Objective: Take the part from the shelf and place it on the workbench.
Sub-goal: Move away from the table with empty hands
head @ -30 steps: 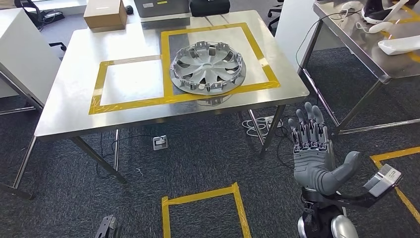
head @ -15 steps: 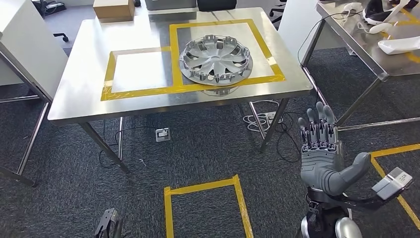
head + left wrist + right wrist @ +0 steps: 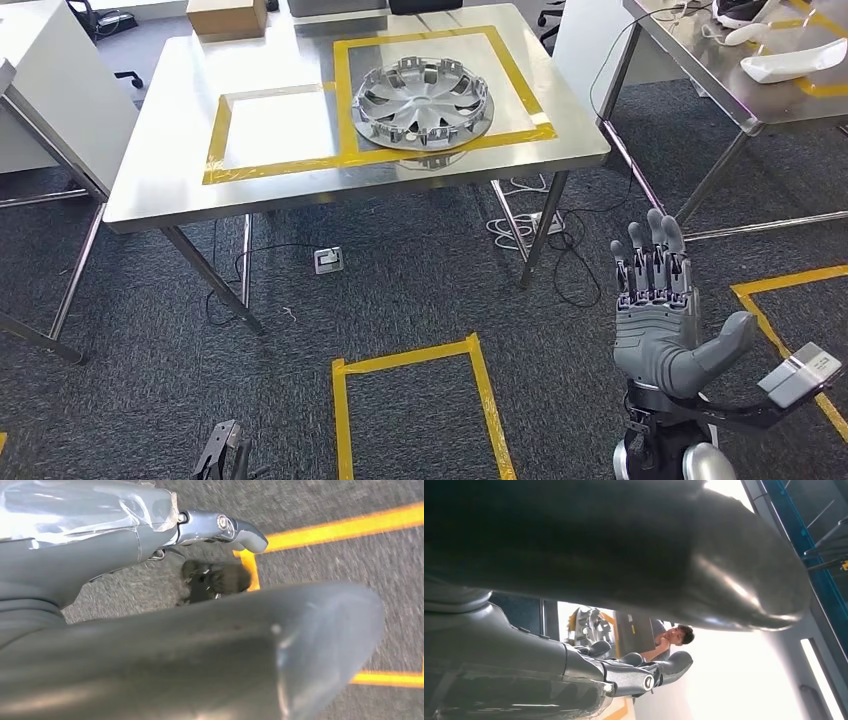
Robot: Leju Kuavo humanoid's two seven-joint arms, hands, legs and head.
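Observation:
The part, a silver wheel cover (image 3: 422, 103), lies flat on the steel workbench (image 3: 160, 170) inside the right-hand yellow tape square. Nothing touches it. My right hand (image 3: 658, 320) is raised over the carpet well in front of the bench, palm up, fingers straight and apart, holding nothing. In the right wrist view that hand (image 3: 574, 555) is bare, with the wheel cover (image 3: 586, 625) small beyond it. My left hand (image 3: 222, 455) hangs low at the picture's bottom edge. In the left wrist view its fingers (image 3: 225, 527) stretch over the floor, holding nothing.
A second taped square (image 3: 270, 125) lies left of the wheel cover, a cardboard box (image 3: 226, 15) at the bench's far edge. Another steel table (image 3: 740, 90) with white objects stands at right. Cables (image 3: 520, 225) trail under the bench. A yellow floor square (image 3: 415, 415) lies near me. A person (image 3: 674, 637) is far off.
The whole picture has shifted: the camera moved, and the workbench now sits higher and farther away in view. My right hand stays raised and bare. The wheel cover has not moved on the bench.

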